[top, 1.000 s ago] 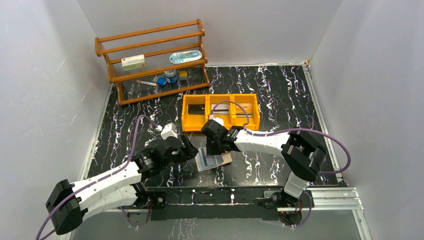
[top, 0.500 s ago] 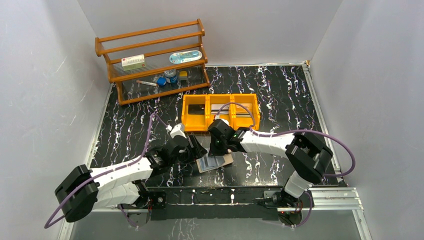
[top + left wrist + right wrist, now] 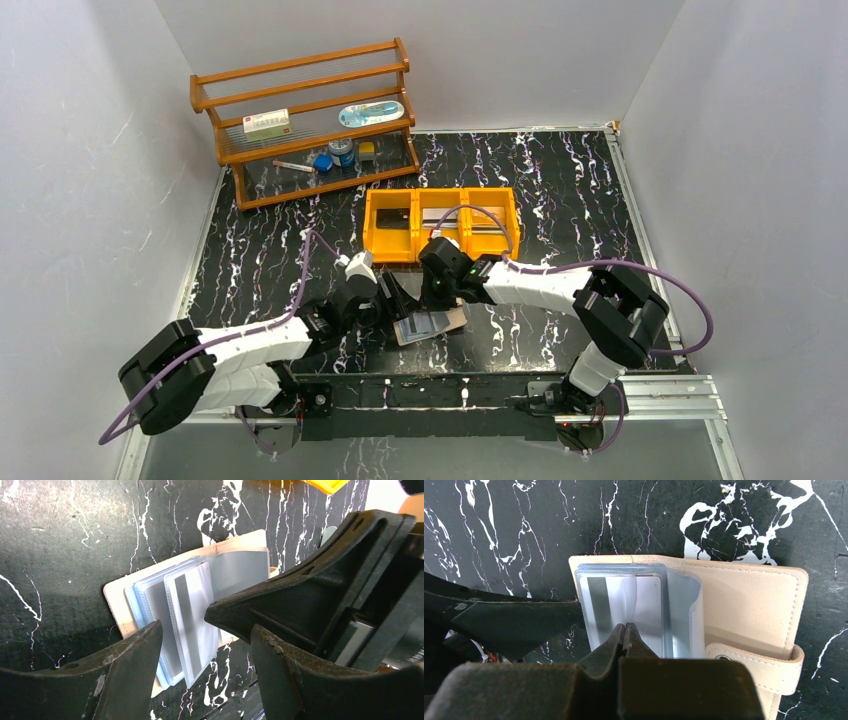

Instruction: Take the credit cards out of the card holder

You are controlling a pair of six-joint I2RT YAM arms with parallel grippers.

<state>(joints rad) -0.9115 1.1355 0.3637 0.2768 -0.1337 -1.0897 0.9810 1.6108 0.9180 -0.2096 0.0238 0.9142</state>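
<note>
The card holder [image 3: 432, 322] lies open on the black marbled table near the front edge, tan cover down and pale blue pocket panels up. In the right wrist view its strap [image 3: 769, 655] points right, and a silvery-grey credit card [image 3: 644, 597] with a dark stripe sits in the top pocket. My right gripper [image 3: 625, 627] is shut, its tips resting on that top pocket panel. My left gripper [image 3: 206, 630] is open and empty, low at the holder's left edge [image 3: 150, 605], and shows in the top view [image 3: 397, 298]. A left finger [image 3: 514, 625] appears beside the holder.
A yellow three-compartment bin [image 3: 370, 245] stands just behind the holder with flat cards in it, a dark one [image 3: 392, 218] on the left and a grey one [image 3: 482, 228] on the right. A wooden shelf rack [image 3: 305, 120] with small items stands at the back left.
My left arm has moved right, bringing its open gripper up to the holder's left edge. My right gripper has shifted slightly right and stays on the holder.
</note>
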